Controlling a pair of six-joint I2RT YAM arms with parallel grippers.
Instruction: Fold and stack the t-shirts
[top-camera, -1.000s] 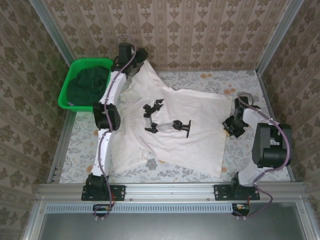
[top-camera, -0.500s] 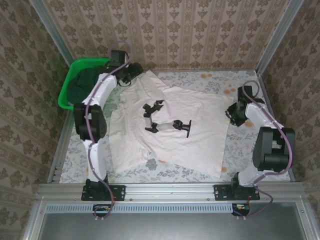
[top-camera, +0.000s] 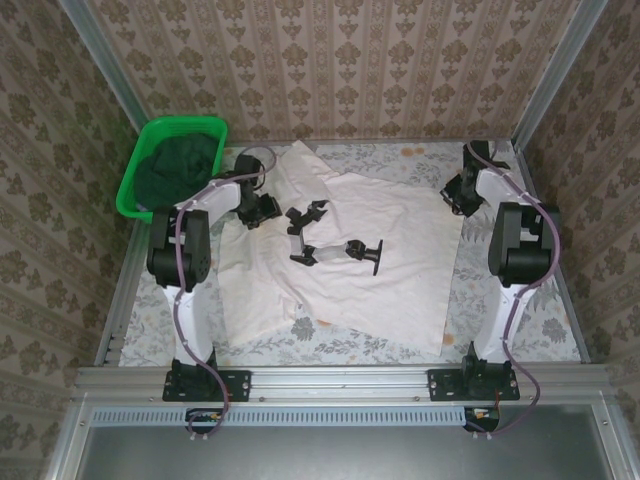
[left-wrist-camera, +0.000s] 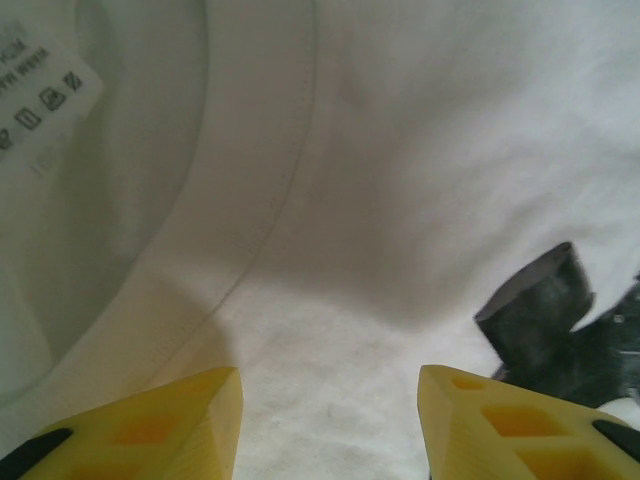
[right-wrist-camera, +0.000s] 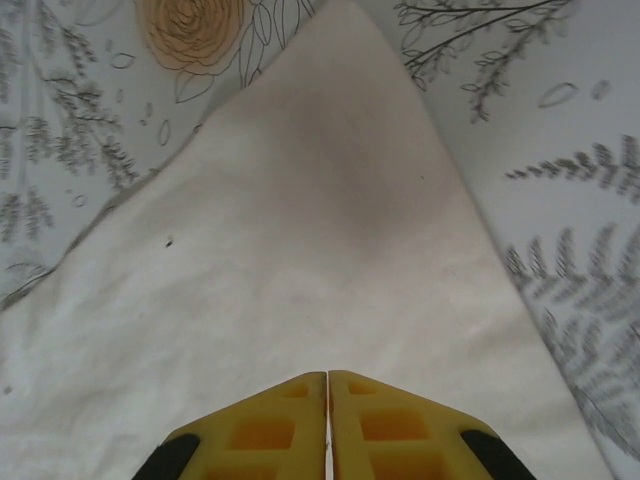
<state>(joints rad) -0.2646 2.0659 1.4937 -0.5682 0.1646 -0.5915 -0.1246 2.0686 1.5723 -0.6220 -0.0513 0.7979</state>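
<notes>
The left claw (top-camera: 262, 208) was down over the pale cream-pink t-shirt (top-camera: 380, 290) near its collar, and from the left wrist view its yellow fingers (left-wrist-camera: 170, 420) stood apart, open, with bare cloth between them. The fingertips were in sight near the bottom of that view, but whether they touched the fabric was hard to say. A care label (left-wrist-camera: 40, 90) peeked in at the top left, half cropped and its print too blurred to read, and the black chest mark (left-wrist-camera: 560, 320) ran off the right edge. The shirt lay spread and rumpled across the middle of the table (top-camera: 400, 345). On the far right, the right claw (top-camera: 462, 195) sat at the shirt's far corner. Its fingers (right-wrist-camera: 260, 430) were pressed together, closed, with the cloth corner pointing away beyond them. Whether any fabric was pinched between them could not be told. The dark green t-shirt (top-camera: 175, 165) lay bundled in the green basket (top-camera: 135, 205) at the far left, its shape lost in shadow.
</notes>
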